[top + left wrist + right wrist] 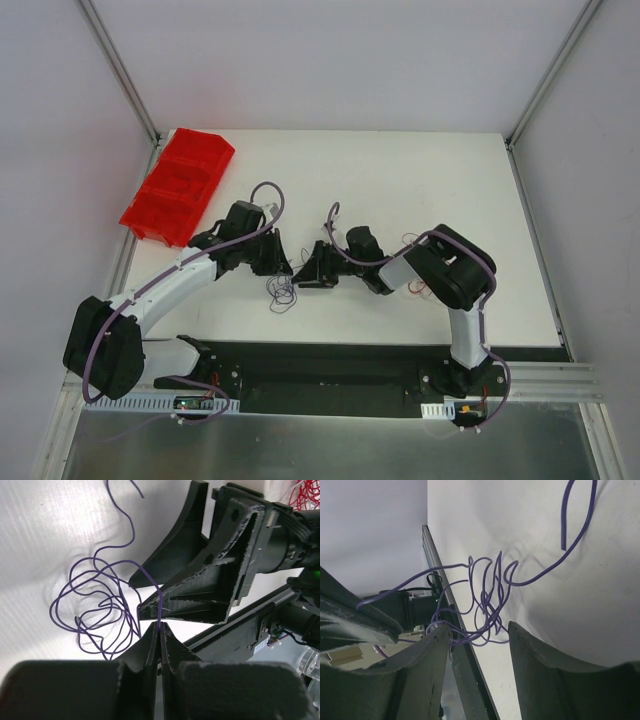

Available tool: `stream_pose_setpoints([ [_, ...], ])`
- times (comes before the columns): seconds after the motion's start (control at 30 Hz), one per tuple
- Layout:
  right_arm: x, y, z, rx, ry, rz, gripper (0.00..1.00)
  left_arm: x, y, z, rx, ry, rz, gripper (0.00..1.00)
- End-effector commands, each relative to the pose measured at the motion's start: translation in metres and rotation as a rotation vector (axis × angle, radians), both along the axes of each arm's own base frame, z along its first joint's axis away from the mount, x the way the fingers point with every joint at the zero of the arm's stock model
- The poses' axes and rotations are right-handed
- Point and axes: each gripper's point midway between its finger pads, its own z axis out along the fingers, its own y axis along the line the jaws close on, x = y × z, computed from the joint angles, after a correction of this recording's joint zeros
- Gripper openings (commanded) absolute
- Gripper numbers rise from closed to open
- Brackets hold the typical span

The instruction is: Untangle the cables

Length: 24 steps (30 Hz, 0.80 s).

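Cables (100, 602), a limp, featherlight purple snarl at frame left, look best taken by one strand, as the closed left gripper (160, 626) pinches; right gripper (479, 629) gapes wide.

Left tool (160, 629) pinched shut; right tool (479, 628) jaws apart; tips nearly meeting, arms angled inward.

Red compartmented bin (178, 186) at the far-left corner of the white table (400, 180)

Table (400, 180) viewed from overhead behind the arm bases (455, 375), wrist views taken close along left gripper (160, 625) and right gripper (477, 630), purple cables (95, 605) ahead of both shared by all.
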Motion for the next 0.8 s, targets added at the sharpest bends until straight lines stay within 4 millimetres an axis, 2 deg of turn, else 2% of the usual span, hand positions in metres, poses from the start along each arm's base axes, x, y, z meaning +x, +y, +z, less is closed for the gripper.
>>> stream_pose_setpoints([
  [0.0,0.004,0.016,0.032,0.135,-0.027,0.021,0.55,0.003,-0.014,0.017,-0.081,-0.024,-0.025,0.0],
  [0.1,0.009,0.012,0.03,0.13,-0.022,-0.005,0.58,0.004,-0.015,0.015,-0.087,-0.023,-0.027,0.0],
  [0.23,0.026,-0.007,0.027,0.112,-0.026,-0.08,0.64,0.004,-0.012,0.007,-0.069,-0.017,-0.016,0.0],
  [0.3,0.027,-0.01,0.028,0.107,-0.038,-0.083,0.64,0.003,-0.013,0.007,-0.077,-0.015,-0.01,0.0],
  [0.53,0.024,-0.004,0.034,0.125,-0.045,-0.055,0.61,0.011,-0.021,0.016,-0.103,-0.027,-0.022,0.0],
  [0.67,0.022,-0.005,0.036,0.127,-0.046,-0.055,0.61,0.014,-0.022,0.011,-0.094,-0.019,-0.027,0.0],
  [0.77,0.02,-0.003,0.034,0.123,-0.04,-0.051,0.55,0.016,-0.021,0.009,-0.086,-0.022,-0.023,0.0],
])
